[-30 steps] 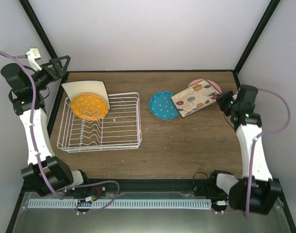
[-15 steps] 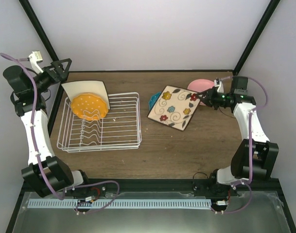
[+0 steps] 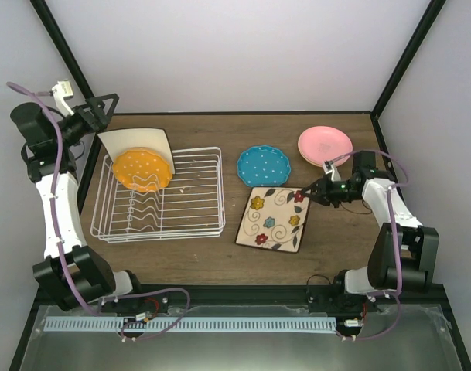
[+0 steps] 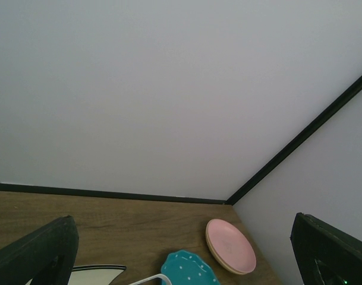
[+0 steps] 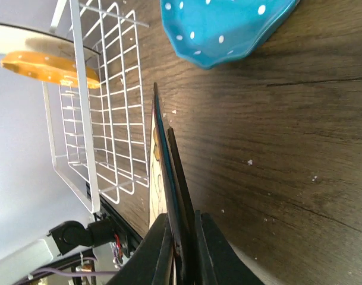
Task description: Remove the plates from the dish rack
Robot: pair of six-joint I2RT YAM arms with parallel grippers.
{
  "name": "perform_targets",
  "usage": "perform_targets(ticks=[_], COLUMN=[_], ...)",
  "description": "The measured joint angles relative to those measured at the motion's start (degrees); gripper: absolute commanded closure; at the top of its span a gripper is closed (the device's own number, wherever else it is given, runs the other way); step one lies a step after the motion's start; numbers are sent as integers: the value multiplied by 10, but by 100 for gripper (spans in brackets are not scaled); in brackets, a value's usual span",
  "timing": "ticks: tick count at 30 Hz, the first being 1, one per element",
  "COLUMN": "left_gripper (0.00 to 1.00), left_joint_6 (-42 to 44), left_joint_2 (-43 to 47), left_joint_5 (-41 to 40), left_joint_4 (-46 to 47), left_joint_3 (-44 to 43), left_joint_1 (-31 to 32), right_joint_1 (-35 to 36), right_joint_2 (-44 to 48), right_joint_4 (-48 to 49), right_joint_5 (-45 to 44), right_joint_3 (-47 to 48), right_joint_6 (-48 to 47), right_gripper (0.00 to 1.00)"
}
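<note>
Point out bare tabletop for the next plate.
Bare wood: the back strip behind the teal plate, between the dish rack and pink plate. Crowded on the right, where the right hand holds the floral plate.

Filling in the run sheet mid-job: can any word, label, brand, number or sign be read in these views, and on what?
No text can be read in any view.
The flowered square plate carries only flowers and swirls.
The teal plate and the orange plate carry only white dots.
The pink plate and the dish rack show no markings.
</note>
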State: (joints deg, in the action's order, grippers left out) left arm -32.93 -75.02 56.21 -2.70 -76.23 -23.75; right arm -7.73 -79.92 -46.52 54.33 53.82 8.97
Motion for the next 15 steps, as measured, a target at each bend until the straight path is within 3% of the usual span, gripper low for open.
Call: perform_targets(ticks=[15], left_gripper=[0], left_joint_6=[17], left_joint_2=[-2], left_joint_5=[0], left_joint_4=[-11], left_joint_3=[2], left_joint_1=[3], right_joint_1=[48], right_joint_2=[-52], right_joint_4=[-7], right_joint_5=[-26], right_joint_3=[-13], right_joint_6=[-45], right_gripper=[99])
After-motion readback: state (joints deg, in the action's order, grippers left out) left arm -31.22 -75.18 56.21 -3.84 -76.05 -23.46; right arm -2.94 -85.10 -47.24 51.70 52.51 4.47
